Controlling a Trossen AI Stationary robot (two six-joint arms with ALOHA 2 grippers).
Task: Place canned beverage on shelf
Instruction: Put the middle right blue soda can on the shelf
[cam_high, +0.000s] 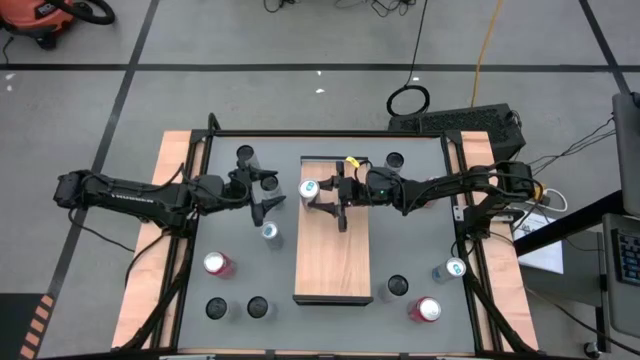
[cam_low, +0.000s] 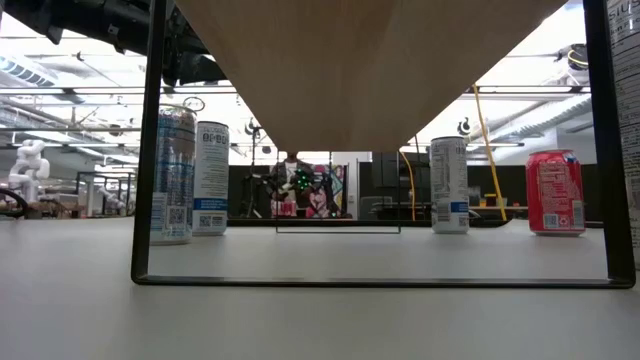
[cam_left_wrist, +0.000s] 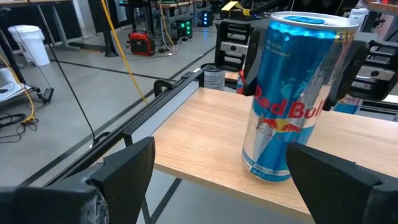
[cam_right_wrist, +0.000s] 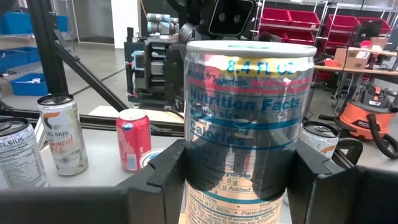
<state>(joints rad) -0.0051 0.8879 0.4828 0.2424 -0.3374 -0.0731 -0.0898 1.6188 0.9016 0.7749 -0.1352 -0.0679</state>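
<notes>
I have the right gripper (cam_high: 325, 197) over the far end of the shelf (cam_high: 333, 265), and its fingers (cam_right_wrist: 165, 180) are closed on the blue and silver can (cam_high: 309, 189). In the left wrist view the can (cam_left_wrist: 292, 93) stands upright with its base on the wood, close to the shelf's corner, and the two dark fingers of the right arm clamp it from both sides near the top. So I judge the can is already set down on the shelf, but it is not released yet.

The left gripper (cam_high: 262, 196) waits just beside the shelf on the left side, above the grey counter (cam_high: 240, 280). Its fingers (cam_left_wrist: 127, 168) stand wide apart and hold nothing; the can is in front of them, not between them.

What is left for this can, as I see it: open the right fingers and draw the arm back without tipping the can, because it is tall and stands near the edge.

The rest of the shelf is bare. Several other cans stand on the counter around it, for example a red can (cam_high: 218, 264) on the left and another red can (cam_high: 428, 309) on the right. If those also must go up, most of the work remains.
</notes>
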